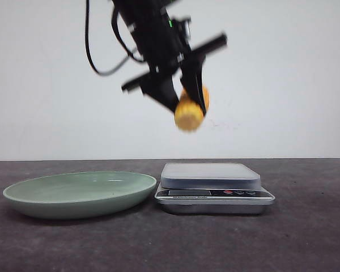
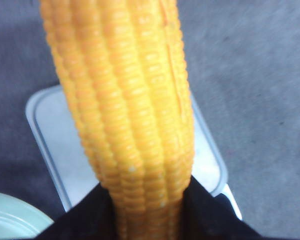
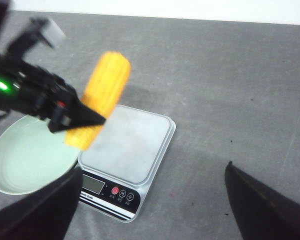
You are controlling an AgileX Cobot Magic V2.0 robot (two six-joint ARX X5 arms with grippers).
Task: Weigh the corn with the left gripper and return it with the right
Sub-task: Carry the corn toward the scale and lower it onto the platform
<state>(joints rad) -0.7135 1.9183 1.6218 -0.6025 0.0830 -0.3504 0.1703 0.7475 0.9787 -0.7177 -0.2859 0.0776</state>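
1. We see the corn (image 1: 190, 112) up in the air, well above the scale (image 1: 214, 187) & roughly over its platform; not touching anything but the fingers.
2. Left gripper (image 1: 187, 96) has it pinched, fingers closed onto the cob's sides near one end; rest of the cob sticks out free. We judge that grip leaves the cob clear to be laid flat on the platform.
3. Scale sits just beside the green plate (image 1: 79, 194), both w/ nothing on them; display faces the front cam, presumably so the reading shows.
4. Right gripper (image 3: 150, 200) hangs back w/ fingers wide apart, holding nothing, prob. waiting for the return step.
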